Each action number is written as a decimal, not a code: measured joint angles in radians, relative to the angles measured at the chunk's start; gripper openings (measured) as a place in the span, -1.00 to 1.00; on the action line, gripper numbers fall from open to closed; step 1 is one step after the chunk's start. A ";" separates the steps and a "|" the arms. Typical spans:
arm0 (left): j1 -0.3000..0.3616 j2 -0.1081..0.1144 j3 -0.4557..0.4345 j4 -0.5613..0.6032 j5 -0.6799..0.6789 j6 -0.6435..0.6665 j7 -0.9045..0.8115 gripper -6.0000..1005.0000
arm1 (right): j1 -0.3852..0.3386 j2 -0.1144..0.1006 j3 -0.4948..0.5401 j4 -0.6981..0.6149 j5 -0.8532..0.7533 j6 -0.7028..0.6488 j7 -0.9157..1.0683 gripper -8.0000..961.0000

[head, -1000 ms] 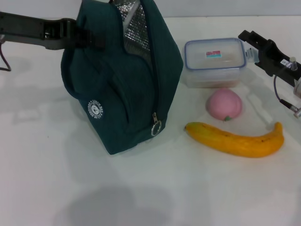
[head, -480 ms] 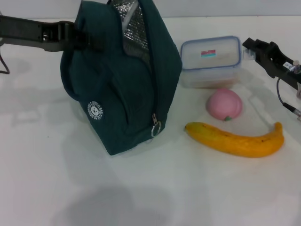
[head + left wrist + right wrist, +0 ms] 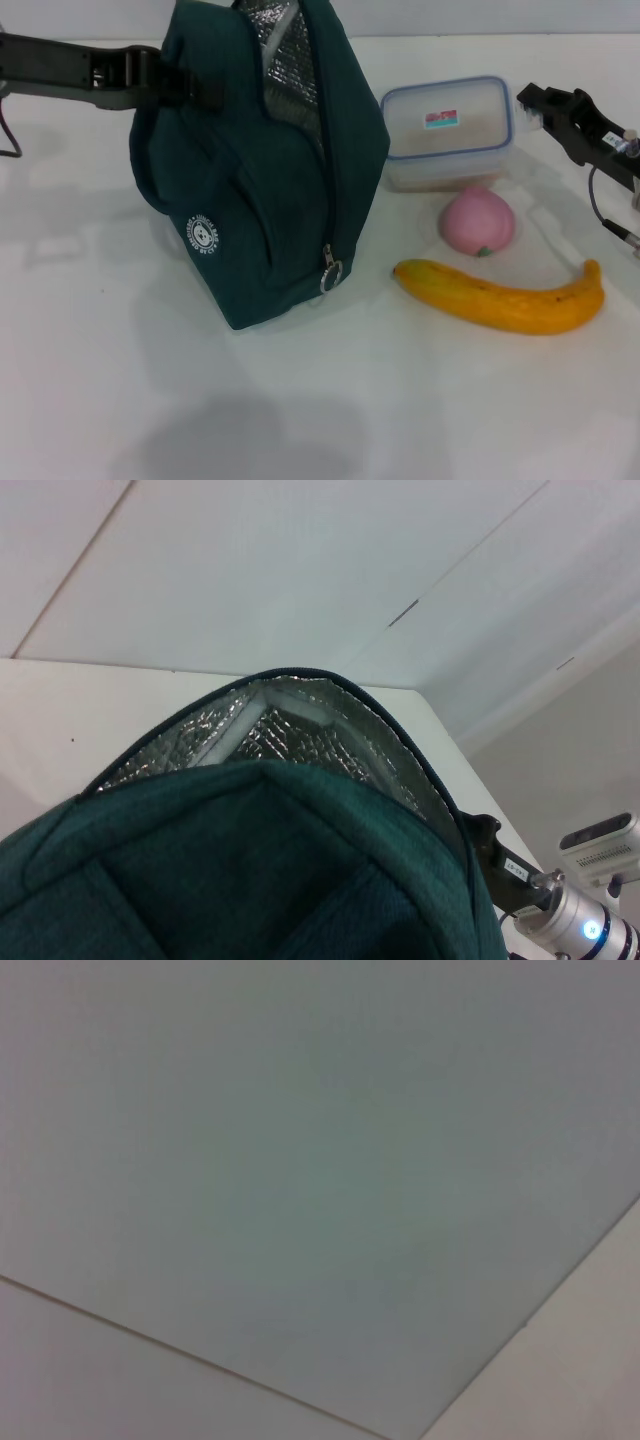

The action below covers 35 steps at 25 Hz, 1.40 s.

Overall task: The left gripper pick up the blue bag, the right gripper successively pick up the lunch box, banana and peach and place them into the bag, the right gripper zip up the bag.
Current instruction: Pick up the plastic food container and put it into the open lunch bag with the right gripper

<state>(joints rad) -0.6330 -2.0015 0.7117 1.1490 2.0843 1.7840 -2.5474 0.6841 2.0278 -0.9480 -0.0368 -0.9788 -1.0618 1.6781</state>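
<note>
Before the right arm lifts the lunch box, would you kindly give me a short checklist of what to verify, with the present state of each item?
1. Blue bag held up by the left hand: ok, hand at its rear top.
2. Bag mouth unzipped, foil lining showing: ok.
3. Right hand at the lunch box: ok, at its right edge.
4. Right hand closed on the box: cannot tell.
5. Lunch box lid on: ok.
6. Peach and banana clear of the box: not ok for the peach, which sits close against its front.

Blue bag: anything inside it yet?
The blue bag is unzipped at the top; only silver lining shows. Its lower interior is hidden. The lunch box, peach and banana lie outside on the table.
</note>
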 joint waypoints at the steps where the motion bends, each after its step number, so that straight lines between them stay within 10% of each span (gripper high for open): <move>1: 0.000 0.000 0.000 0.000 0.000 0.000 0.000 -0.91 | -0.003 0.000 0.001 0.000 0.001 -0.007 0.000 -0.80; 35: -0.005 0.006 -0.005 -0.053 -0.004 0.018 0.007 -0.90 | -0.141 -0.001 0.039 -0.019 0.269 -0.532 0.083 -0.80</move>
<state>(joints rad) -0.6377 -1.9957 0.7062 1.0965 2.0800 1.8024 -2.5408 0.5433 2.0263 -0.9087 -0.0561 -0.7103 -1.5939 1.7611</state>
